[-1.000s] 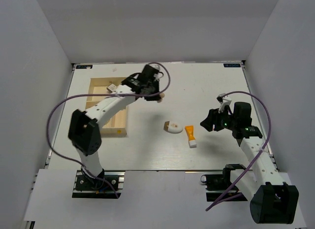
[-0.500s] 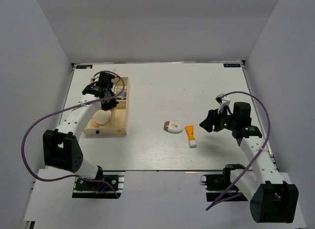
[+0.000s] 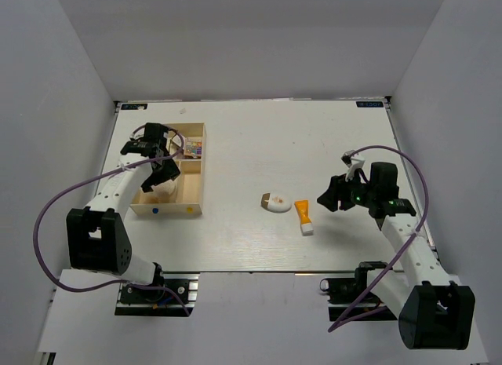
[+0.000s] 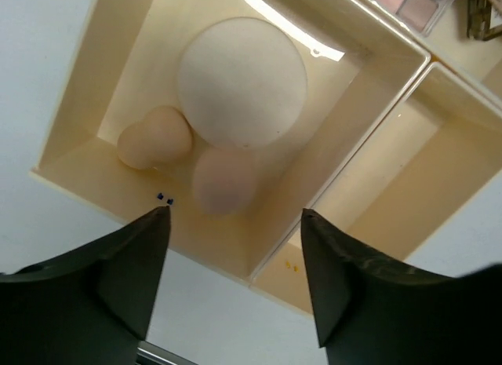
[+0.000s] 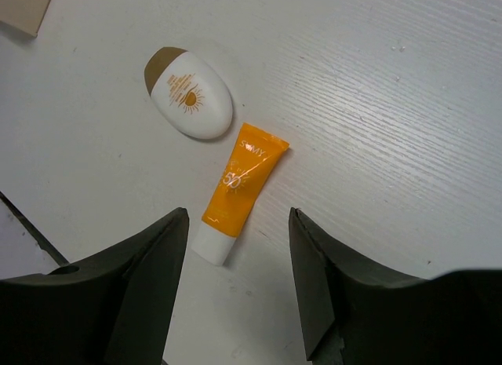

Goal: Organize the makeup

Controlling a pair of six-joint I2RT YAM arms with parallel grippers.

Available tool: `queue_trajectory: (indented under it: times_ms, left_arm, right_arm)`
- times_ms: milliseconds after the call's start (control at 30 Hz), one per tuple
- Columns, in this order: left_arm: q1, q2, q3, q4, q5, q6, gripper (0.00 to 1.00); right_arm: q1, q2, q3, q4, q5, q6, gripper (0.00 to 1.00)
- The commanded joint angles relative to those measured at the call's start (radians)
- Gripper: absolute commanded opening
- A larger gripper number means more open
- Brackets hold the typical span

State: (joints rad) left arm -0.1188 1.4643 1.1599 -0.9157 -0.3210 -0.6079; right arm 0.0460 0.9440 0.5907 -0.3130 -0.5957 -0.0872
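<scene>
White table [image 3: 274,137]: wooden tray [image 3: 169,210] (left side), white oval bottle [image 3: 275,202], orange tube [image 3: 303,214] alongside.

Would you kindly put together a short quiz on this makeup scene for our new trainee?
1. True or false: the orange tube lies on the table, outside the wooden tray.
2. What shares a compartment with the cream round compact? A: two beige sponges; B: a lipstick; C: nothing.
3. Fill in: the left pincer and the right pincer are both ____.
Key: 1 true; 2 A; 3 open.
</scene>
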Motion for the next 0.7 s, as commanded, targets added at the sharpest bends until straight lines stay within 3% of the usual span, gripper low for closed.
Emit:
queue_trajectory:
  times_ms: [0,200,300,400,533,667]
  left_arm:
    - [0.004,-0.030,-0.002,-0.002,0.005,-0.012,0.80]
    - [0.004,-0.053,0.067,0.008,0.074,-0.006,0.81]
    - [-0.016,-0.053,0.093,0.075,0.270,0.014,0.72]
    - [-0.047,-0.038,0.083,0.150,0.486,-0.041,0.70]
    - [-0.102,-0.030,0.089,0.233,0.554,-0.107,0.70]
    - [-0.201,0.039,0.152,0.232,0.568,-0.121,0.71]
  right_arm:
    - [0.000,0.009,0.031,0.008,-0.026,-0.022,0.60]
    - [0.002,0.038,0.037,0.006,-0.052,-0.069,0.66]
    - [0.005,0.064,0.052,-0.006,-0.064,-0.098,0.74]
    - [0.008,0.093,0.067,-0.018,-0.093,-0.166,0.89]
    - [0.035,0.122,0.070,-0.044,-0.084,-0.273,0.89]
    - [0.084,0.208,0.107,-0.101,-0.027,-0.260,0.89]
